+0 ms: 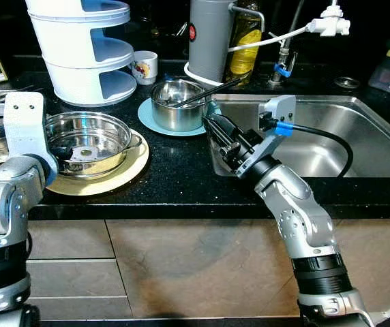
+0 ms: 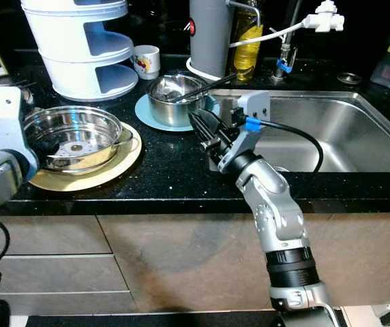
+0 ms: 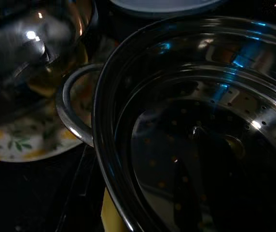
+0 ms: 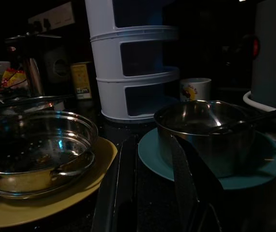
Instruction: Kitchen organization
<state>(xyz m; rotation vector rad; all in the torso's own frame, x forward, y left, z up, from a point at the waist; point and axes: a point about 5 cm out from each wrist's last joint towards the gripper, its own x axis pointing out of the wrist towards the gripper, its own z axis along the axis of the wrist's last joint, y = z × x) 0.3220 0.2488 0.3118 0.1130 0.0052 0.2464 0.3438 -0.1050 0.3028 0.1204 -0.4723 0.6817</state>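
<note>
- A black counter (image 1: 174, 174) in a kitchen, with a steel sink (image 1: 358, 146) set in on the right; a cabinet front below.
- The right gripper (image 1: 217, 131) hovers low over the counter at the sink's near left corner; its two black fingers stand narrowly apart and hold nothing; it points at a small steel pot (image 1: 176, 103).
- The pot sits on a teal plate (image 1: 151, 117); a dark utensil (image 1: 212, 90) leans out of it toward the sink.
- On the left, a perforated steel steamer (image 1: 89, 142) rests on a yellow plate (image 1: 116, 178); the left gripper (image 1: 62, 148) reaches down inside it; its opening cannot be told.
- Behind stand a white tiered rack (image 1: 86, 48), a mug (image 1: 144, 67), a grey canister (image 1: 210, 37) and an oil bottle (image 1: 244, 48).
- Risk, as a judgement: a reach for the pot could knock the leaning utensil, tipping it out or dragging the pot off its plate; the pot's smooth round wall may slip from narrow fingers.
- Lifting the steamer could scrape or shift the yellow plate beneath.
</note>
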